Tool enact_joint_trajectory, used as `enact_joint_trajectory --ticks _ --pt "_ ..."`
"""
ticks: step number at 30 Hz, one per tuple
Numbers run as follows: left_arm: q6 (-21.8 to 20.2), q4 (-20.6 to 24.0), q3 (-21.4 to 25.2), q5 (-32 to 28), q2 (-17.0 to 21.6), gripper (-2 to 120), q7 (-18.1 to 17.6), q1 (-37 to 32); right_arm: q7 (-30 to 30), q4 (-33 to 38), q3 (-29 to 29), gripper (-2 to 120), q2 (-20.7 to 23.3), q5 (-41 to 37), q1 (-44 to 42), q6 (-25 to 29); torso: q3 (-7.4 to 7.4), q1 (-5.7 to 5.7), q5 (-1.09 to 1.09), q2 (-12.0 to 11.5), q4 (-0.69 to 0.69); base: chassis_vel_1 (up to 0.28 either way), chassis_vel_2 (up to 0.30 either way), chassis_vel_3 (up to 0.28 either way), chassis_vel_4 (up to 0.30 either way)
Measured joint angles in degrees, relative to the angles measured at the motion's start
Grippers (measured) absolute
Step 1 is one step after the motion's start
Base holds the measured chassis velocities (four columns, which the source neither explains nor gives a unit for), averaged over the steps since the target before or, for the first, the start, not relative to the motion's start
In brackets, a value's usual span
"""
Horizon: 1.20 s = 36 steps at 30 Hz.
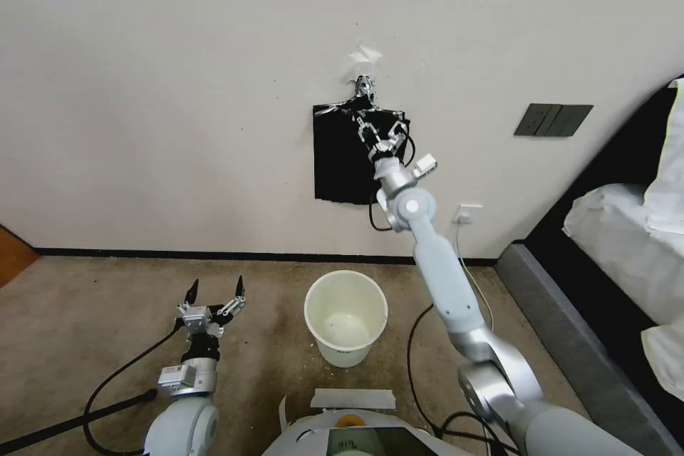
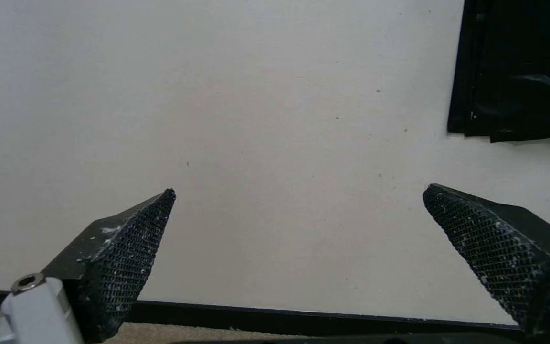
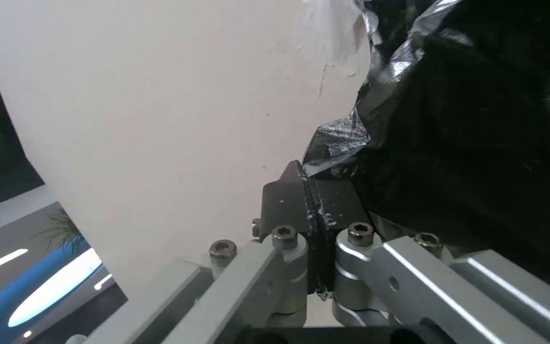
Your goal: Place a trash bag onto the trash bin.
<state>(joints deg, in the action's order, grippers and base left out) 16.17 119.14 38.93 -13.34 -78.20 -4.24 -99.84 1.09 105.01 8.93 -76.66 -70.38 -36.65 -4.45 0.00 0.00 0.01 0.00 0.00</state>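
Note:
The trash bin (image 1: 345, 350), a cream-white round bucket, stands open on the carpet near the wall. Above it a flat sheaf of black bags (image 1: 340, 157) hangs on the wall from a taped top. My right gripper (image 1: 364, 96) reaches up to that top. In the right wrist view it is shut (image 3: 301, 173) on a crinkled glossy edge of the trash bag (image 3: 342, 138), which still lies against the sheaf. My left gripper (image 1: 215, 290) is low, to the left of the bin, open and empty (image 2: 299, 191), and it faces the wall.
A bed (image 1: 627, 228) with white bedding and a grey base fills the right side. Cables (image 1: 420, 342) trail on the carpet by the right arm. A wall socket (image 1: 467, 214) and a dark switch plate (image 1: 553, 120) sit right of the bags. The sheaf (image 2: 517, 71) also shows in the left wrist view.

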Motion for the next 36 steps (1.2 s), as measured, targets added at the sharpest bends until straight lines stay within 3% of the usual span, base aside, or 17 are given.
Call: enact_joint_trajectory --ticks 10,36 --pt "0.08 0.3 -1.2 0.2 -0.14 100 -0.05 0.47 1.94 10.91 -1.51 0 4.1 3.64 -12.46 1.41 0.0 0.0 0.0 0.0 0.0 0.0 0.0 0.0 0.0" --pt "0.25 1.25 -3.08 0.22 0.09 100 -0.05 1.0 0.02 20.44 -1.14 0 5.62 14.45 -32.04 1.56 0.0 0.0 -0.01 0.0 0.01 0.0 0.0 0.0 0.0"
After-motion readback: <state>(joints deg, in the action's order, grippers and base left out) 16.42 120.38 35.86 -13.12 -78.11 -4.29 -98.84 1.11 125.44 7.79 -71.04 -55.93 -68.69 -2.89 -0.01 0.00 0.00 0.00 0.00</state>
